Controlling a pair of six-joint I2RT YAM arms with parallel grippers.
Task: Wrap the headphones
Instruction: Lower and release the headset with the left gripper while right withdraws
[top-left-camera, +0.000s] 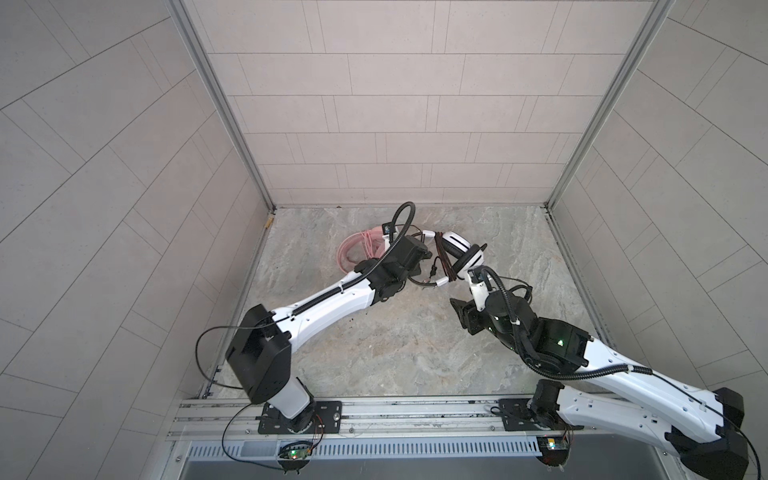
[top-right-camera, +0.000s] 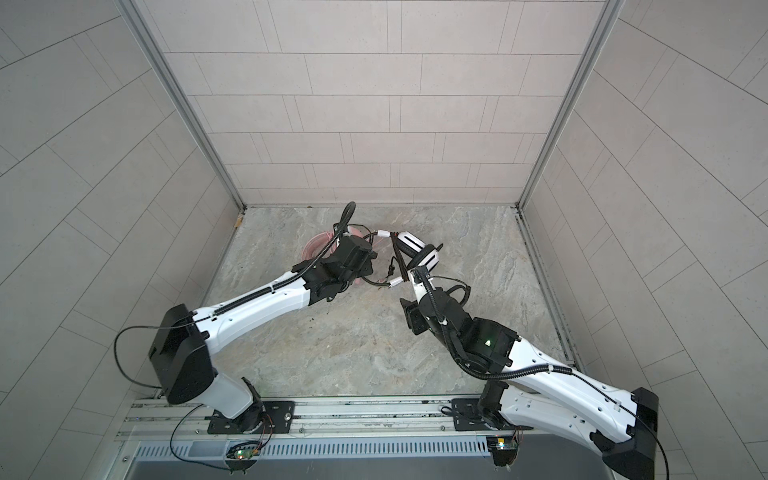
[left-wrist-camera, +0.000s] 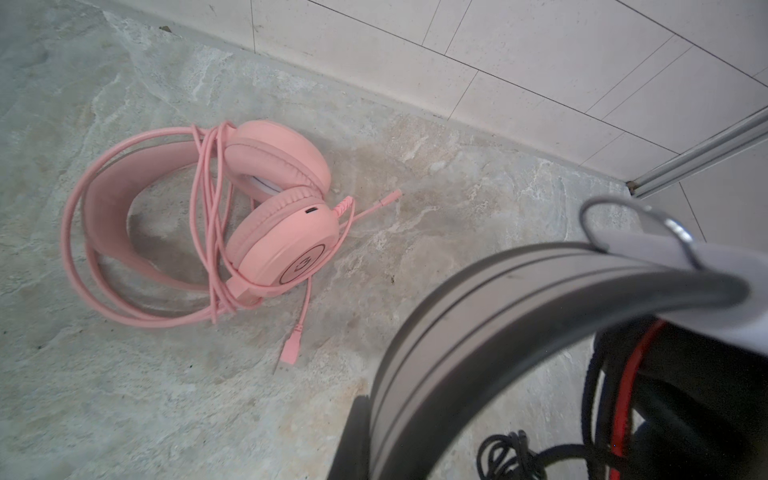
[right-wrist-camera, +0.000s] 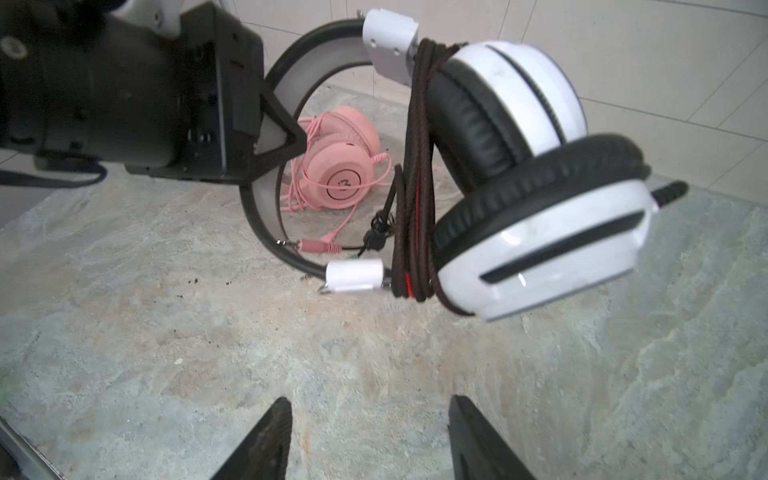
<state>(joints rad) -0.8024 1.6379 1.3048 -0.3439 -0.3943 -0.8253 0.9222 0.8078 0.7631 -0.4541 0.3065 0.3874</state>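
The white-and-black headphones (top-left-camera: 457, 249) (top-right-camera: 415, 249) (right-wrist-camera: 519, 166) hang over mid-table with their dark braided cable (right-wrist-camera: 415, 166) wound several times round the band beside the ear cups. The cable's plugs (right-wrist-camera: 320, 246) dangle loose. My left gripper (top-left-camera: 424, 258) (top-right-camera: 372, 258) (right-wrist-camera: 274, 137) is shut on the headband (left-wrist-camera: 498, 311). My right gripper (top-left-camera: 459, 306) (right-wrist-camera: 370, 415) stands open just in front of the ear cups, with only table between its fingers. The pink headphones (top-left-camera: 357, 253) (top-right-camera: 316, 249) (left-wrist-camera: 249, 216) (right-wrist-camera: 340, 166) lie flat behind the left arm, their pink cable looped round them.
The marble-patterned table (top-left-camera: 395, 353) is closed in by tiled walls (top-left-camera: 395, 145) on three sides, with metal corner posts (top-left-camera: 266, 195). A metal rail (top-left-camera: 395, 415) carrying both arm bases runs along the front edge.
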